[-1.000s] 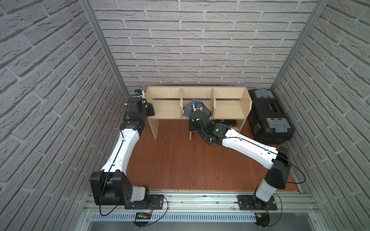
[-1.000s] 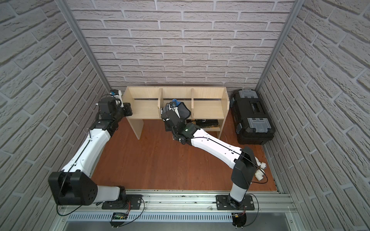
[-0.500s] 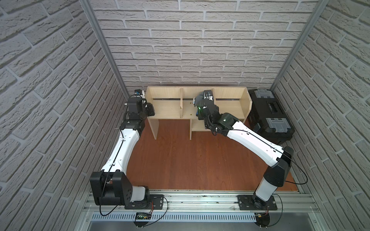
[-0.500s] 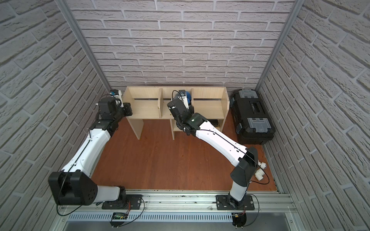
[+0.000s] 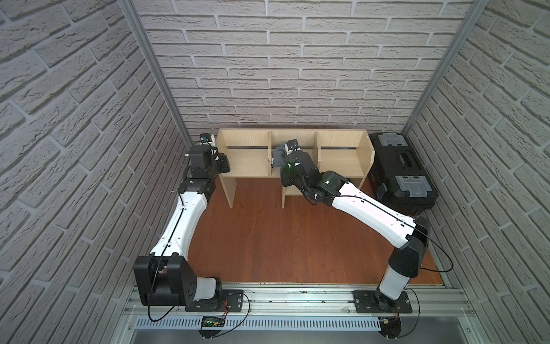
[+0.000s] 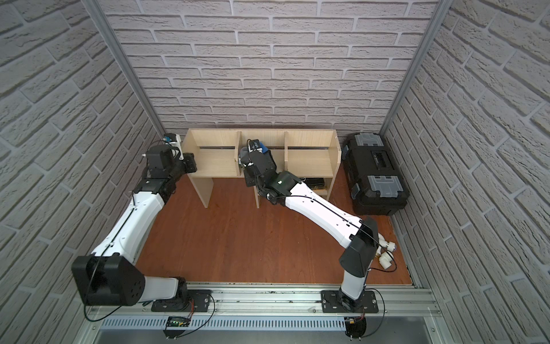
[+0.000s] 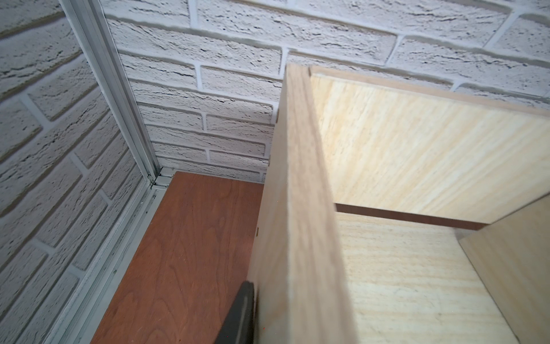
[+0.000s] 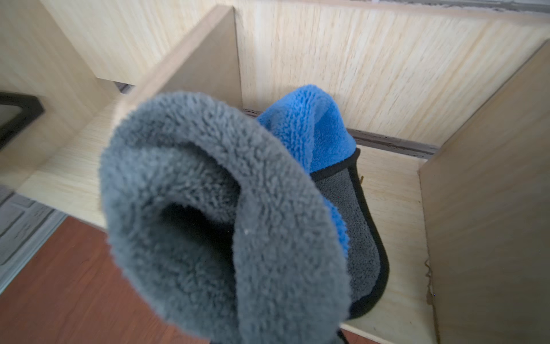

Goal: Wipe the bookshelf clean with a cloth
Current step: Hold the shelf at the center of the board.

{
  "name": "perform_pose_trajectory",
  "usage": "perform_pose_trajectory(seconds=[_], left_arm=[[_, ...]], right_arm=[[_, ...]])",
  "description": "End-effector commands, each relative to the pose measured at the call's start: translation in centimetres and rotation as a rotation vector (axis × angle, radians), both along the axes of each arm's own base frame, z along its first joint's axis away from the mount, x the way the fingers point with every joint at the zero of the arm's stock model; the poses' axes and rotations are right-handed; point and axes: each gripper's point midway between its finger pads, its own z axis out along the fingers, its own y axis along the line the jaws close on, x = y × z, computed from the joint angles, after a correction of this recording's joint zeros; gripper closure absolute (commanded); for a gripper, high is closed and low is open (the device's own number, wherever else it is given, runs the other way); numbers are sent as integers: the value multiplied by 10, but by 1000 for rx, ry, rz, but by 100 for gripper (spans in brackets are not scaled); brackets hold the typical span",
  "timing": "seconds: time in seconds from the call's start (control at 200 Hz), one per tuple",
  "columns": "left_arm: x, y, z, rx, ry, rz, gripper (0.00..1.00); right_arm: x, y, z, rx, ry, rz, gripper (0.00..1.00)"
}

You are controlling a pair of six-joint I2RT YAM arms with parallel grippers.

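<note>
Brown desk, light-wood bookshelf by the back wall, blue-grey cloth bunched in the middle of 3 compartments, hanging from the right claw pinching it, left claw clamped on the bookshelf's left end.

A lab robot cell: brick-print wall panels, aluminium frame posts, a metal base rail

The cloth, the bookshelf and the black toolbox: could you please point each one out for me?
cloth (image 8: 208,178): right wrist view, on its grey fleece fold.
bookshelf (image 5: 247,160): a top view, on the shelf board of the end compartment nearest the left arm.
black toolbox (image 5: 395,169): a top view, on its lid.
</note>
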Motion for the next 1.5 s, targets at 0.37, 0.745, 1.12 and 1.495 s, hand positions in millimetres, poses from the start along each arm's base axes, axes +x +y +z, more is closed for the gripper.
perform_pose_trajectory(seconds=[0.37, 0.745, 1.12, 1.495], left_arm=[[-5, -28, -13, -78, 35, -83, 78], [-7, -28, -14, -67, 36, -82, 78], [-6, -28, -15, -64, 39, -84, 78], [-6, -29, -16, -66, 40, -86, 78]], right_arm=[[-15, -171, 119, 208, -204, -294, 97], [24, -212, -4, 124, 19, -429, 97], [28, -158, -65, 218, 190, -274, 97], [2, -243, -62, -25, 133, -507, 97]])
